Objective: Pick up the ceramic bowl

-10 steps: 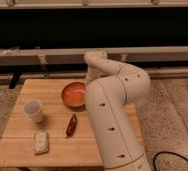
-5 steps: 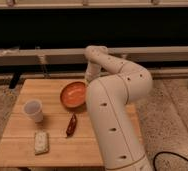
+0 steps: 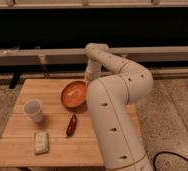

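Observation:
The ceramic bowl (image 3: 73, 95) is round, shallow and orange-red. It sits on the wooden table (image 3: 37, 90) just right of the middle, near the far side. My white arm (image 3: 117, 100) rises at the table's right, bends over and comes down at the bowl's right rim. The gripper (image 3: 89, 80) is at that rim, at the end of the wrist section, and my own arm partly hides it. It holds the bowl's right side up.
A translucent white plastic cup (image 3: 33, 110) stands at the table's left. A dark red oblong item (image 3: 71, 125) lies in front of the bowl. A pale packet (image 3: 41, 142) lies near the front left corner. A dark wall and rails run behind the table.
The wrist section has shifted slightly left and up over the bowl's right rim. The bowl has tilted, its right side lifted; the other items have stayed in place.

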`<state>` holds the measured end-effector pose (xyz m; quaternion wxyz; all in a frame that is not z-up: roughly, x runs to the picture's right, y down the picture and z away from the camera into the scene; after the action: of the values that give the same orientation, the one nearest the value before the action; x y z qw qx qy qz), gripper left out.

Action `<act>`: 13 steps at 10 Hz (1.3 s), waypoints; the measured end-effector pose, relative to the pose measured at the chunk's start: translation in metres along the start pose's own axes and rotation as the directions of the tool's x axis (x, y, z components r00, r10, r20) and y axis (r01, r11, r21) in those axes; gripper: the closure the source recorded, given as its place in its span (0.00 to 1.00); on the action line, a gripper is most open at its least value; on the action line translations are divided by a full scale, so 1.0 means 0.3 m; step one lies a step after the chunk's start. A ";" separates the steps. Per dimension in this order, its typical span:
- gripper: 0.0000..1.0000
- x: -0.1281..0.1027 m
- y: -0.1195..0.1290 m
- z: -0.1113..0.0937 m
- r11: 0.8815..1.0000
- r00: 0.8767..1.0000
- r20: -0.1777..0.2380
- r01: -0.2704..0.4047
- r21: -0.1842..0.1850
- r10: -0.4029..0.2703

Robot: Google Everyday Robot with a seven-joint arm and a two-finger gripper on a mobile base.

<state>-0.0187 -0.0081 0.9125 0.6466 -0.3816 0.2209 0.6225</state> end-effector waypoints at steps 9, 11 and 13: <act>0.99 0.001 0.030 -0.087 0.998 0.999 0.012 0.052 -0.026 -0.052; 0.99 0.002 0.035 -0.097 0.997 0.998 0.013 0.064 -0.031 -0.064; 0.99 0.002 0.041 -0.108 0.996 0.997 0.015 0.076 -0.035 -0.076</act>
<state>-0.0244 -0.0334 0.8895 0.6645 -0.3968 0.1909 0.6038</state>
